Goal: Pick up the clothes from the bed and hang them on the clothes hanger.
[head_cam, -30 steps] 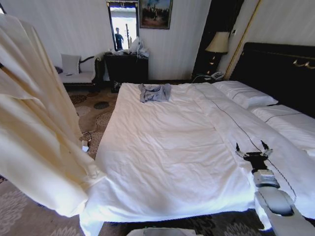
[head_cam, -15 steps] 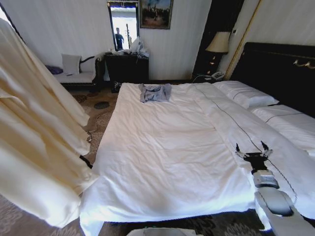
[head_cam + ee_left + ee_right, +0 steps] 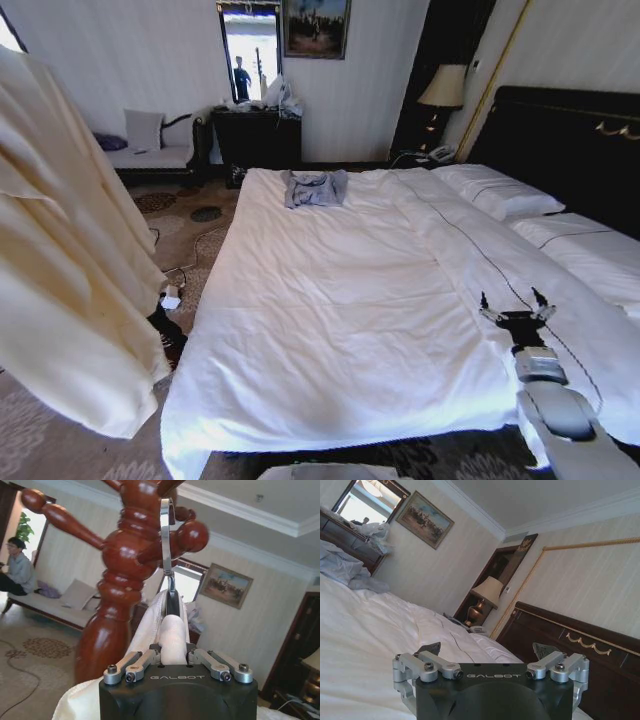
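Meanwhile, the clothes (image 3: 70, 260), a pale cream-yellow garment, hang in long folds off the left side of the bed (image 3: 340, 330), clear of the sheets, lower hem above the carpet. Left wrist view: the left gripper (image 3: 172, 647) is clamped on the garment's neck fabric right under the clothes hanger (image 3: 167, 540), whose metal hook is held up in front of the reddish-brown wooden post (image 3: 122, 580); cream cloth bunches betw. the jaws and spills below the gripper body.

Right gripper (image 3: 514, 305) hovers low over the bed's right-hand part, toward the headboard, jaws apart w. nothing betw. them; right wrist view shows the same gripper (image 3: 490, 652) w. both pads spread wide, white sheet beneath, dark headboard (image 3: 570, 640) beyond.

On the bed's far end, approx. centre, lies a small blue-grey garment (image 3: 315, 187), crumpled, well apart from both grippers. White pillows (image 3: 500, 192) sit against the headboard at right. A lamp (image 3: 442, 88) stands in the corner beside the bed.
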Robot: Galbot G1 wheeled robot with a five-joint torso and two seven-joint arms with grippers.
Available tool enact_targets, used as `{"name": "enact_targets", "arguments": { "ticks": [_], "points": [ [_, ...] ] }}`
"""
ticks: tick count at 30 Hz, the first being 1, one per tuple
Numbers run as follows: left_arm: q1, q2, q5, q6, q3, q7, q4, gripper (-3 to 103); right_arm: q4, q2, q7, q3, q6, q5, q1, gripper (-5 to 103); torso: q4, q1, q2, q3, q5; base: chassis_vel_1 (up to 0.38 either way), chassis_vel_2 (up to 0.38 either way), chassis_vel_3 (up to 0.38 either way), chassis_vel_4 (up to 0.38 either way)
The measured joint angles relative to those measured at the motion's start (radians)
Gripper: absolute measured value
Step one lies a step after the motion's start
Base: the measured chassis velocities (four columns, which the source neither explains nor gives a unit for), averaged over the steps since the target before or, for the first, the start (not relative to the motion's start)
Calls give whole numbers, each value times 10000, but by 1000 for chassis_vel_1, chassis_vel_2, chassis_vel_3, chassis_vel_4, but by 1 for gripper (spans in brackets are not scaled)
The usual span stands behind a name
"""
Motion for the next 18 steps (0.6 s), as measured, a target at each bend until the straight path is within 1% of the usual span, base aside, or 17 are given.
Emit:
{"name": "enact_targets", "arguments": {
  "ticks": [2,7,13,18],
  "points": [
    [-293,245,-54,-1,279,22,177,18,-10,35,-1,-1,10,-3,10,100,3,0,0,0,4,0,0,0,0],
    [-410,549,-363,-1,450,66,283,18,-10,99,-1,4,38,-21,11,100,2,0,0,-1,5,0,0,0,0],
    [-367,496,-678,-2,409,-31,127,18,30,180,-1,16,61,-41,3,100,3,-1,1,-1,3,0,0,0,0],
    [-334,499,-744,-2,522,-114,58,18,33,167,0,16,64,-39,46,100,3,-1,1,-1,2,0,0,0,0]
  ]
}}
